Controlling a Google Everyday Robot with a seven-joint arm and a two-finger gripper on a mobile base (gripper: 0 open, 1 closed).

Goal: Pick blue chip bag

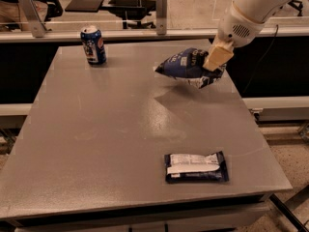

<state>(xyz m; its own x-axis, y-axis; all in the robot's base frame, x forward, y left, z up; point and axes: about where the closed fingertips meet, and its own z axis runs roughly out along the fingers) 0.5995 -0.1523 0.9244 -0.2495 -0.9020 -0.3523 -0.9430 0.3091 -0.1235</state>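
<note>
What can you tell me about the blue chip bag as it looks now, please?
The blue chip bag is puffy, crinkled dark-blue foil with white label patches. It hangs roughly level above the far right part of the table, casting a shadow below, touching only the tool, which clamps its right end.

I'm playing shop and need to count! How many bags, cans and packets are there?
Chip bags: 1, the blue chip bag, held above the table by the tool at the far right.
Soda cans: 1, the blue soda can, far left.
Flat packets: 1, the dark packet, near right.
Total: 3.
</note>
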